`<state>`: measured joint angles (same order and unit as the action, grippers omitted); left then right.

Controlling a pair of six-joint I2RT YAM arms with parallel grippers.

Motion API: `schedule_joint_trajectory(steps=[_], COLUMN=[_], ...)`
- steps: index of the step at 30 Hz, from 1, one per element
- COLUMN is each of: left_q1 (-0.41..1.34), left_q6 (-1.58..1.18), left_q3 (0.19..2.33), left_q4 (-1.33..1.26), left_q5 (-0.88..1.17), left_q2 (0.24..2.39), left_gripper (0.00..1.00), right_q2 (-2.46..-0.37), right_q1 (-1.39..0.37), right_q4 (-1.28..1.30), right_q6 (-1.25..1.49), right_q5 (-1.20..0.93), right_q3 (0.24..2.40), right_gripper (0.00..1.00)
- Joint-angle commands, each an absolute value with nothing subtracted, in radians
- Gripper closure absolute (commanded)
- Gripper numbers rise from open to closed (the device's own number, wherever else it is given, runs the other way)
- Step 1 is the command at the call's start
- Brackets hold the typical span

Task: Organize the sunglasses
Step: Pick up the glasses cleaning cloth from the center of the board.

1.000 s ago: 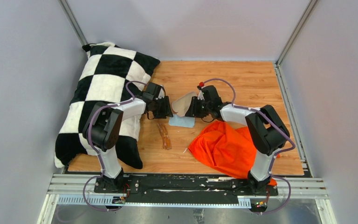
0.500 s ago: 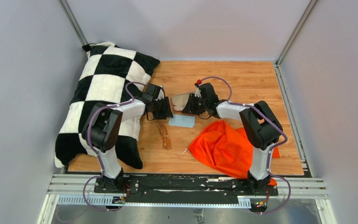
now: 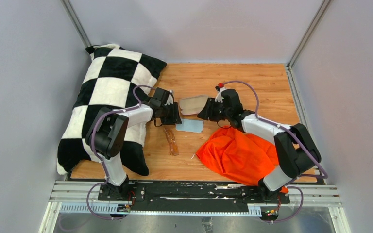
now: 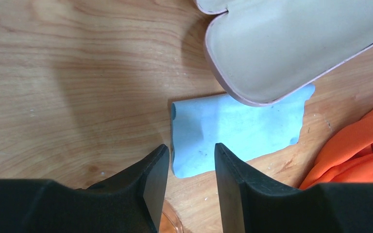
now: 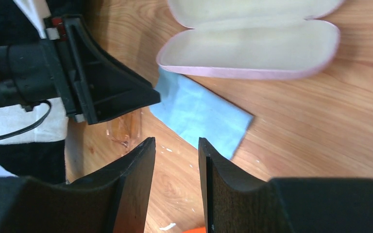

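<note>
The amber-brown sunglasses point(image 3: 171, 141) lie folded on the wooden table, near of the light blue cloth point(image 3: 189, 126). The pale pink case point(image 3: 194, 104) lies open just beyond the cloth. My left gripper point(image 3: 173, 115) is open and empty at the cloth's left edge, with the cloth point(image 4: 233, 126) and case point(image 4: 291, 43) ahead of its tips point(image 4: 190, 148). A sliver of the sunglasses point(image 4: 167, 224) shows below its fingers. My right gripper point(image 3: 205, 112) is open and empty to the right of the case. Its view shows its tips point(image 5: 176, 141), the case point(image 5: 252, 43), the cloth point(image 5: 199, 114) and the sunglasses point(image 5: 124, 128).
A black-and-white checkered pillow point(image 3: 107, 102) fills the left side under the left arm. A crumpled orange cloth point(image 3: 238, 153) lies at the front right, under the right arm. Grey walls enclose the table on three sides.
My right gripper has drawn back to the right, away from the case. The case now lies open flat. The left gripper has barely moved.
</note>
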<state>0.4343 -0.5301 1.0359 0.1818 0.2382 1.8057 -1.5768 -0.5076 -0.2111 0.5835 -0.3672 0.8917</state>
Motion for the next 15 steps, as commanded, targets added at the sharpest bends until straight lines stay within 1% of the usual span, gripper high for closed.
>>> schedule_joint_trajectory(steps=[1,8,15], left_q1=[0.459,0.459,0.459], left_q6=[-0.516,-0.526,-0.541], left_q3=[1.019,1.003,1.002], left_q4=[0.241,0.224,0.204], left_q5=[0.239,0.258,0.278], left_q2=[1.853,1.847,1.850], left_gripper=[0.54,0.61,0.76], right_q2=[-1.544,-1.600,-1.688], right_q1=[-0.462,-0.455,-0.485], right_q4=[-0.185,-0.162,-0.167], right_q6=[0.575,0.612,0.656], right_q5=[-0.324,-0.321,-0.314], right_q3=[0.816,0.798,0.818], right_gripper=[0.57,0.57,0.58])
